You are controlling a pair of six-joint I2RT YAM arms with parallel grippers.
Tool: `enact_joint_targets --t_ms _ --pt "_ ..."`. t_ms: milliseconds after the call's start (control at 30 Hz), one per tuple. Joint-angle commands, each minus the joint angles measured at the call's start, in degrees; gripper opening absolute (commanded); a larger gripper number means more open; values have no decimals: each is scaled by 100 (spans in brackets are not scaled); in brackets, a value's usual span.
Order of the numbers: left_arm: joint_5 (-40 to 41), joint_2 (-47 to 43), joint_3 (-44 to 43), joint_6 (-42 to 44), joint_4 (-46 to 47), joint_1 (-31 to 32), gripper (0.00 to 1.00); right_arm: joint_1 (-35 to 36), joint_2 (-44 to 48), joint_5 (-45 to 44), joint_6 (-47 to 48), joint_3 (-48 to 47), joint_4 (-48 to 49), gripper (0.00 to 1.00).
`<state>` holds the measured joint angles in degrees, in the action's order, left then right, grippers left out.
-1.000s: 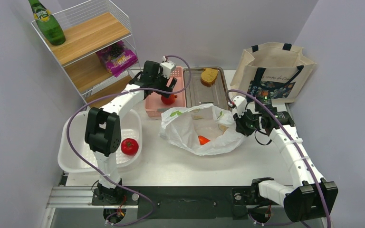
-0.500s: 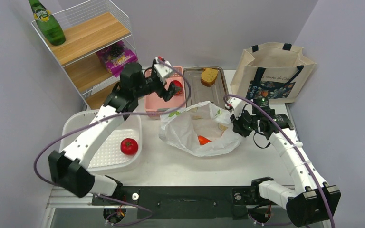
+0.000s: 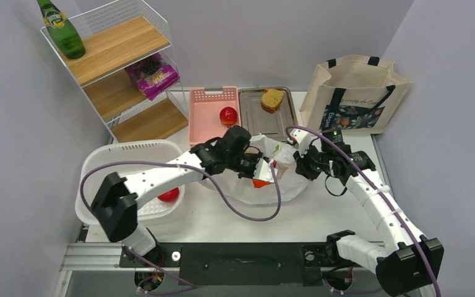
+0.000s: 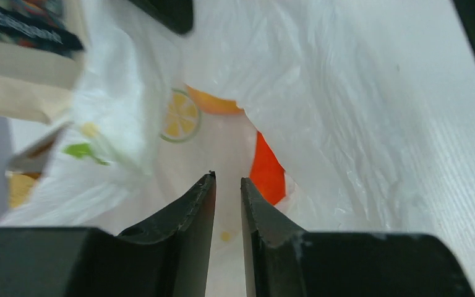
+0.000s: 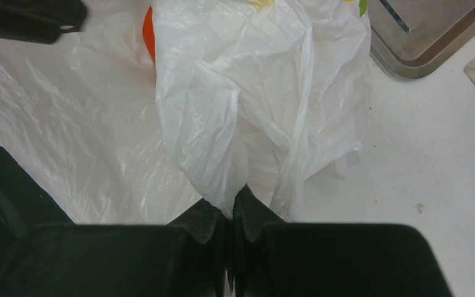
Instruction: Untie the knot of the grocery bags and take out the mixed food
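**Left arm leaves the basket and goes into the bag**

The left gripper (image 3: 266, 168) no longer hangs over the pink basket (image 3: 199, 124); it now reaches across the table into the mouth of the plastic bag (image 3: 294, 185), its arm covering the bag's near-left side; the red fruit (image 3: 227, 115) now lies alone in the basket; its jaws, wide a second ago, have narrowed to a slim gap just beside the orange-red piece (image 4: 267, 170); the tomato (image 3: 168, 195) in the white tub (image 3: 99, 167) is now half hidden behind the arm; the right gripper (image 3: 298, 166) has drifted slightly leftward with the bag's edge.
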<state>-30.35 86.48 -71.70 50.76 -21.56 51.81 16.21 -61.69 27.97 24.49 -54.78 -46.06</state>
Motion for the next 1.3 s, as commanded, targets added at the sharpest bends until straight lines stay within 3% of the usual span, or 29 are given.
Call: enact_joint_targets --t_ms 0,100,433,600,667,767,933,1267 --pt "347 626 -121 540 -242 -22 20 49 159 114 -41 53 159 0" --pt "498 1040 -46 858 -193 -21 24 49 241 172 -100 125 144 0" --pt "706 1984 -129 1077 -289 43 55 -71 251 348 -371 203 228 0" --pt "1156 2511 -298 900 -431 66 59 -81 230 333 -381 201 273 0" --pt "1251 2621 -375 908 -572 74 54 -82 237 319 -361 218 259 0" --pt "1234 2544 -519 833 -819 70 36 -90 250 307 -343 250 253 0" --pt "898 1864 -645 53 -466 72 12 -91 268 330 -381 286 290 0" --pt "1384 1058 -676 -577 139 -138 8 -96 335 266 -432 398 291 0"
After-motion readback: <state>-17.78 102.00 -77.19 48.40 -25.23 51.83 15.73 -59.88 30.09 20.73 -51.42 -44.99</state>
